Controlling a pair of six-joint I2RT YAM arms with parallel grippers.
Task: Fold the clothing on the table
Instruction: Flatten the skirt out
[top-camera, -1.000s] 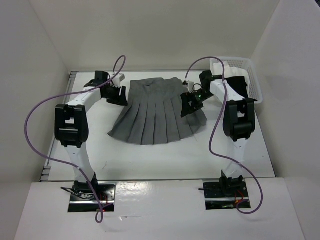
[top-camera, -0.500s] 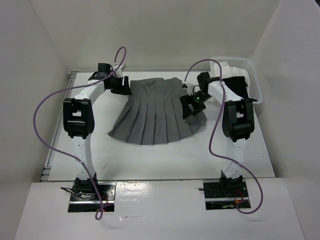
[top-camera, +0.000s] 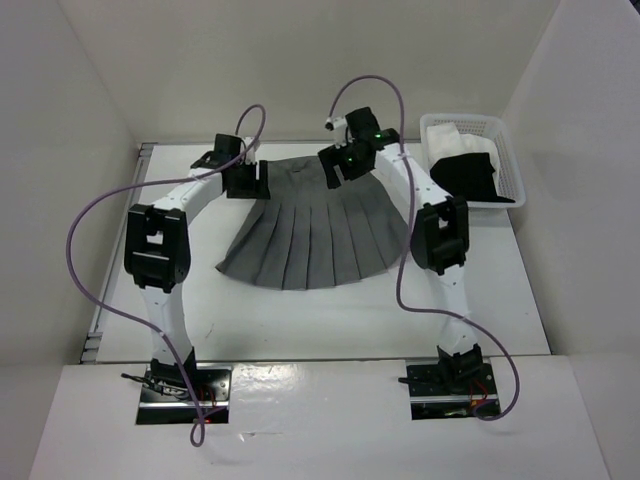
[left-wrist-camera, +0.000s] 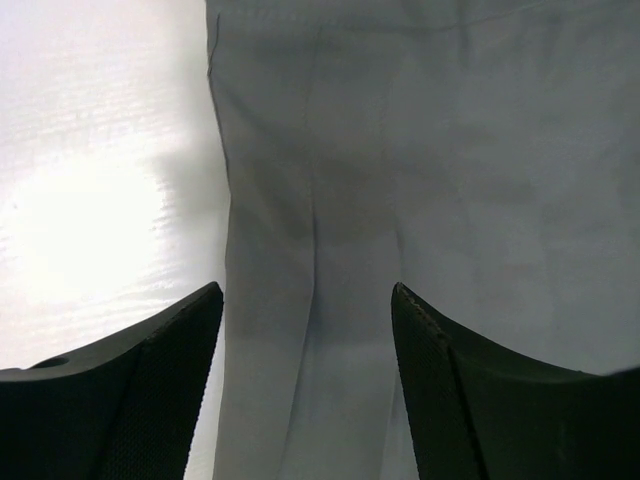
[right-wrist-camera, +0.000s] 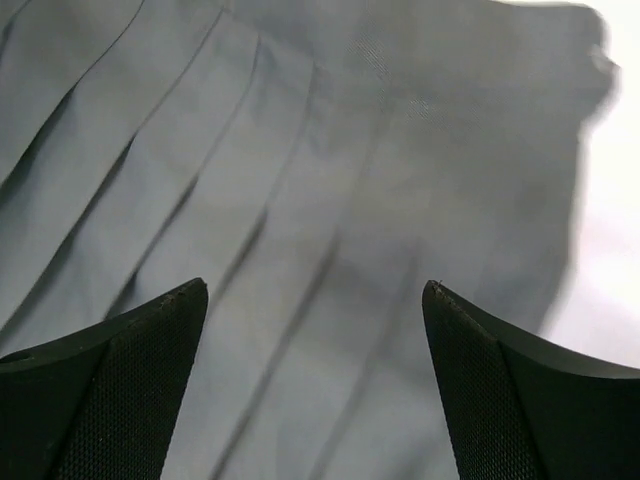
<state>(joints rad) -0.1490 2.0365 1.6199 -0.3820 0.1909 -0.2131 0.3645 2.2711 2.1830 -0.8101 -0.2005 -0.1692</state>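
Though only skirt (left-wrist-camera: 420, 150) at wrists, basket (top-camera: 513, 166) overhead.

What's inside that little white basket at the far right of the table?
A white cloth and a black cloth lie in the basket. The black one is nearer and drapes over the basket's near edge. Whatever lies beneath them is covered.

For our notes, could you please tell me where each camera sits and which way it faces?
Top external: above and behind the arms, looking down on the table and skirt; both arms show.
Left wrist: on the left arm, facing the skirt's edge; open left gripper shows.
Right wrist: on the right arm, facing the skirt's pleats; open right gripper shows.
Shared: all three see the skirt.
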